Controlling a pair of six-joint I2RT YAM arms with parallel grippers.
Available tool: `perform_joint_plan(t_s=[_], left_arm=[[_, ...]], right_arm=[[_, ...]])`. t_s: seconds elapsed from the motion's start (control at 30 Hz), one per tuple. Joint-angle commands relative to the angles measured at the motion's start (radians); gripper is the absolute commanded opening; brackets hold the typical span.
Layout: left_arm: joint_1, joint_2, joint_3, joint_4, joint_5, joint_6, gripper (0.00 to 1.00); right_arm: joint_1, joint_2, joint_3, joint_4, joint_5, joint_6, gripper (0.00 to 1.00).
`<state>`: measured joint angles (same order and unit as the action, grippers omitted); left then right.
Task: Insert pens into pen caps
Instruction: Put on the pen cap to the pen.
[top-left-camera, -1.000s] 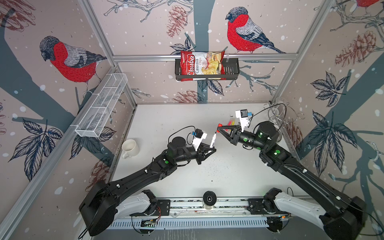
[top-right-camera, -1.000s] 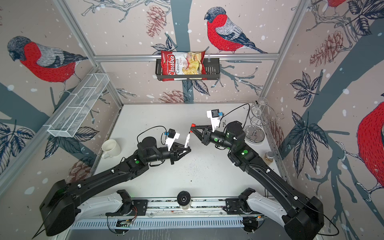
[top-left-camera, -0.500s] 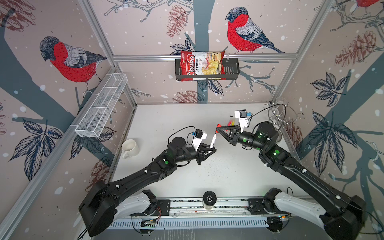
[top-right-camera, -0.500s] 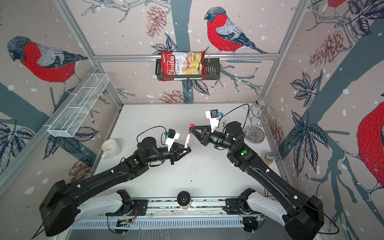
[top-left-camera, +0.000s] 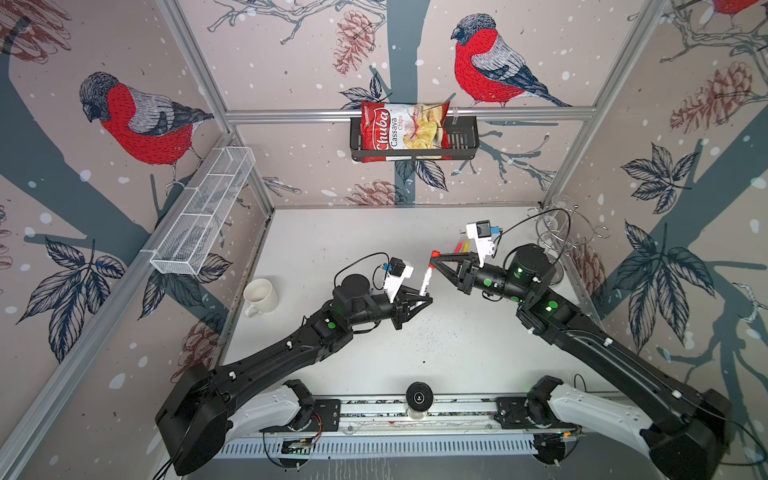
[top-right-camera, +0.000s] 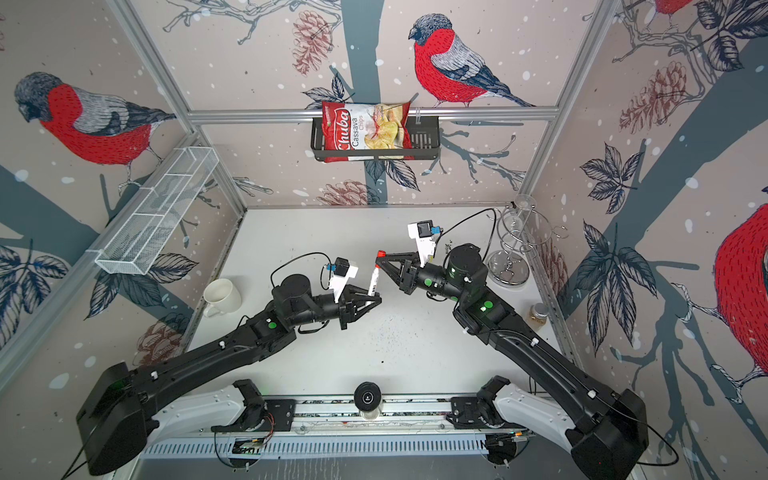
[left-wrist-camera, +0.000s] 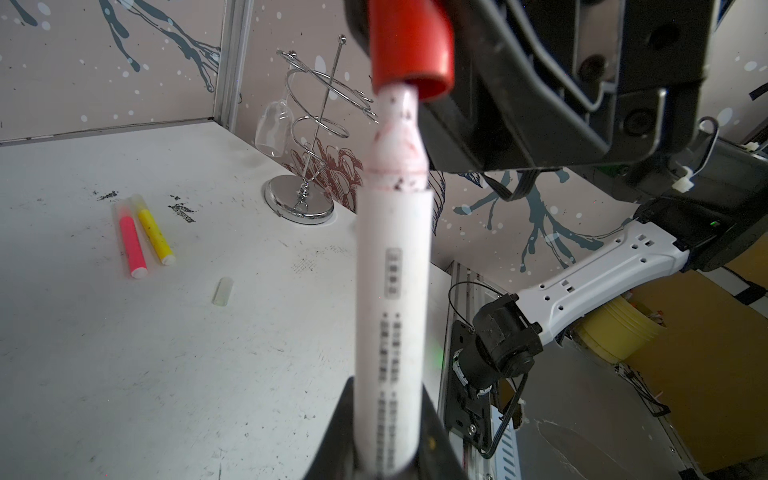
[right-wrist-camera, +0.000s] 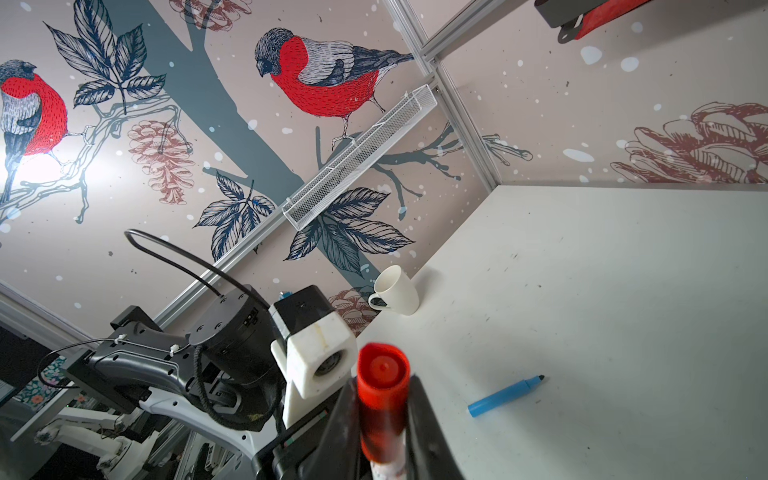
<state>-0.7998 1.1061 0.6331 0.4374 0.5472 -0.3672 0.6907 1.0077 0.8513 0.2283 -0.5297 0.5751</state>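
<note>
My left gripper (top-left-camera: 428, 296) (left-wrist-camera: 388, 415) is shut on the lower body of the white pen (left-wrist-camera: 392, 270) (top-left-camera: 426, 280), which points up and away. My right gripper (top-left-camera: 434, 257) (right-wrist-camera: 384, 407) is shut on the red pen cap (left-wrist-camera: 409, 45) (right-wrist-camera: 382, 386). The cap's mouth sits over the pen's narrow tip, and the shoulder of the pen is still bare. On the table lie a pink pen (left-wrist-camera: 132, 241) and a yellow pen (left-wrist-camera: 154, 232) side by side, each with a translucent cap on. A loose translucent cap (left-wrist-camera: 223, 291) and an uncapped blue pen (right-wrist-camera: 505, 397) lie there too.
A white mug (top-left-camera: 259, 296) stands at the table's left edge. A wire glass holder (top-left-camera: 552, 237) occupies the back right corner, with a small jar (top-right-camera: 537, 313) by the right edge. A mesh basket (top-left-camera: 203, 216) hangs on the left wall and a chips bag (top-left-camera: 405, 133) on the back rail.
My right gripper with the red cap has shifted slightly toward the white pen. The left arm has hardly moved.
</note>
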Motion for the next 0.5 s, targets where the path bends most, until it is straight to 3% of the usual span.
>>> perform_joint_plan(t_s=[0.0, 0.47], left_arm=[[-0.003, -0.004, 0.01, 0.056, 0.008, -0.01, 0.0], [-0.002, -0.004, 0.012, 0.109, 0.03, -0.04, 0.0]], right_arm=[[0.01, 0.001, -0.004, 0.015, -0.004, -0.033, 0.0], [0.038, -0.002, -0.015, -0.03, 0.014, -0.103, 0.0]])
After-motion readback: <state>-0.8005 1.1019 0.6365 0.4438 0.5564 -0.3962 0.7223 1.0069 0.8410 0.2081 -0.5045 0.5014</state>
